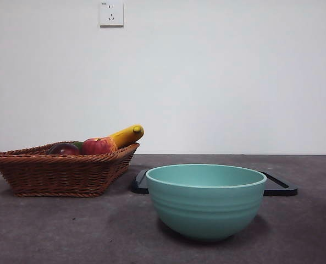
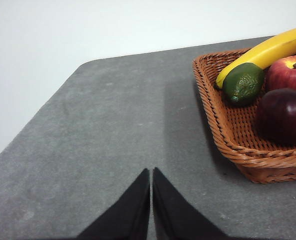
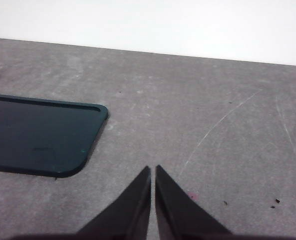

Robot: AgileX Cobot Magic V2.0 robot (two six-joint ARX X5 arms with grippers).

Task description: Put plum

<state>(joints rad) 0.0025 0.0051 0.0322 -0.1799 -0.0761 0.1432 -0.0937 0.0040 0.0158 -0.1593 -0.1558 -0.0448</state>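
The plum, dark maroon and glossy, lies in a brown wicker basket; from the front only its top shows above the basket rim. My left gripper hovers shut over bare grey table, well apart from the basket. My right gripper is shut too, above the table beside a black tray. Neither arm shows in the front view.
The basket also holds a red apple, a green fruit and a yellow banana. A teal bowl stands at the front centre, with the black tray behind it. The table's corner edge lies near the left arm.
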